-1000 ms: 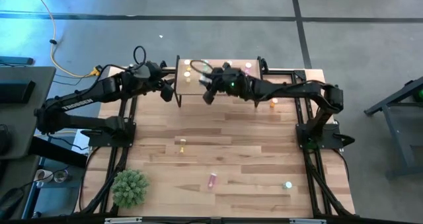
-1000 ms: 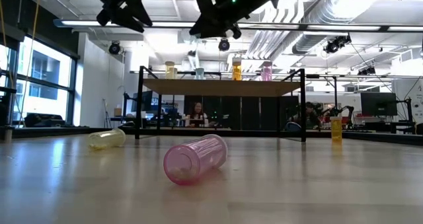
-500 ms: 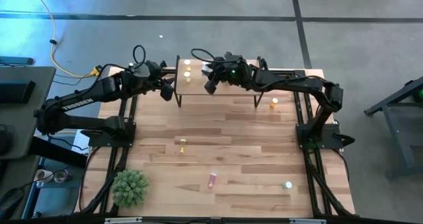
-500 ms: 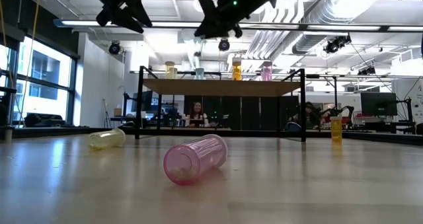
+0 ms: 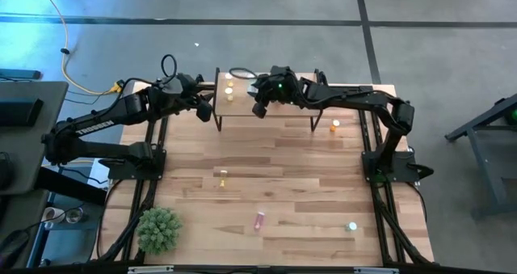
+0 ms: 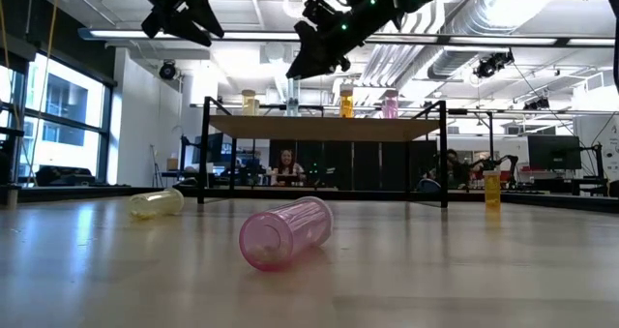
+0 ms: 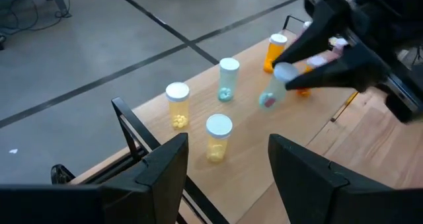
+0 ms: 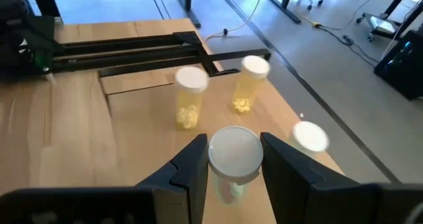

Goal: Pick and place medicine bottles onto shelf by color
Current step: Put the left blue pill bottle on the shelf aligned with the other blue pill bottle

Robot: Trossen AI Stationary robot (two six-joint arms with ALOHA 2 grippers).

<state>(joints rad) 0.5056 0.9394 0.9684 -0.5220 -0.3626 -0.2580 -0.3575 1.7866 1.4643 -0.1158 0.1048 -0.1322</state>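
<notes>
We are holding a green bottle clamped in our right gripper above the shelf, near its left end, beside two yellow bottles. Our left gripper is waiting with fingers spread just off the shelf's left edge.

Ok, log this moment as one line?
right claw: shut on white-capped green medicine bottle, above light-wood shelf | left claw: open, waiting at shelf end
</notes>
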